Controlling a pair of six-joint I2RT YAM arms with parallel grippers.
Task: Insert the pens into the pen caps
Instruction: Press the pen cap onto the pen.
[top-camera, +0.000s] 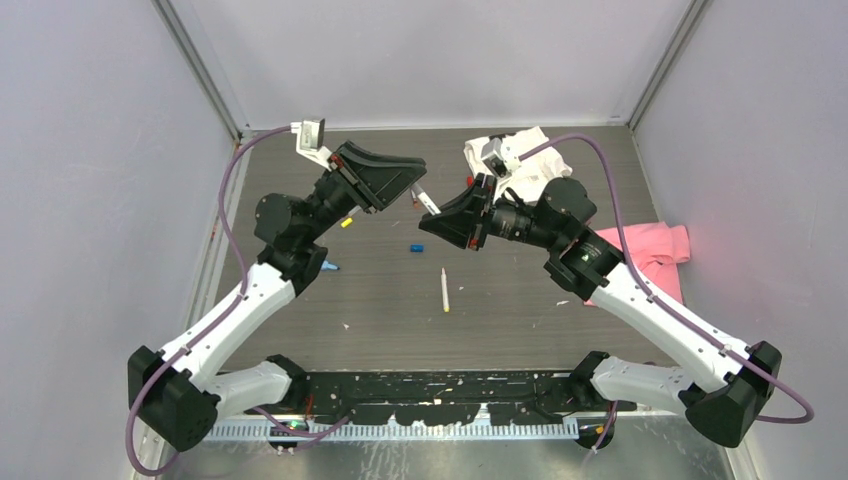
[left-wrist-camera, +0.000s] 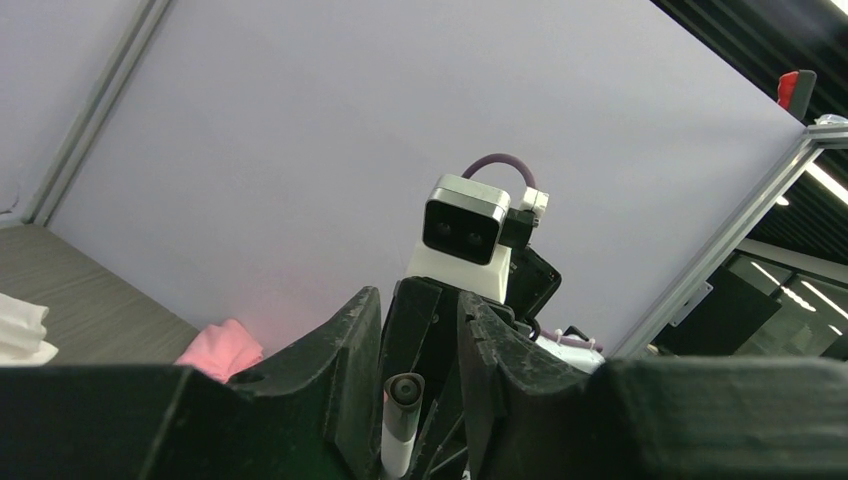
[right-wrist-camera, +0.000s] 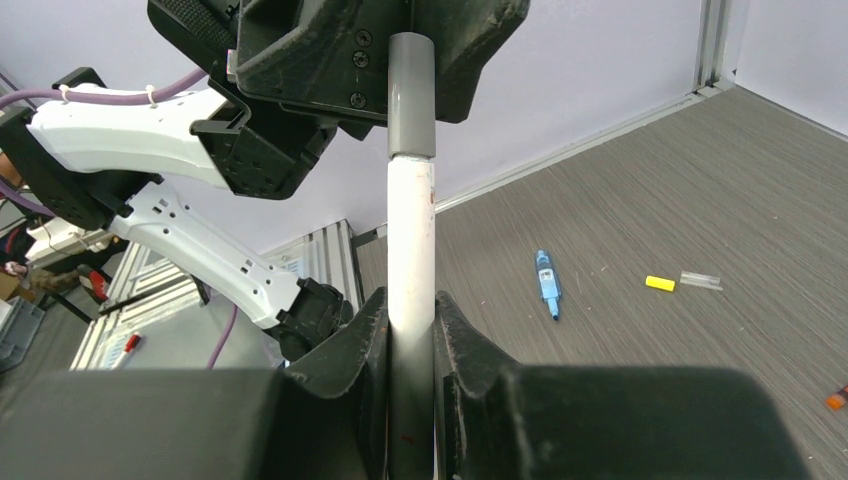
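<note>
My right gripper is shut on a white pen and holds it above the table. A grey cap sits on the pen's far end and reaches in between the fingers of my left gripper. In the left wrist view the cap's end lies against one finger, with a gap to the other. From above, the two grippers meet over the table's middle with the pen between them. Another white pen, a blue cap and a yellow cap lie on the table.
A light blue pen-like piece lies by the left arm and also shows in the right wrist view, near the yellow cap. A white cloth is at the back. A pink cloth is at the right.
</note>
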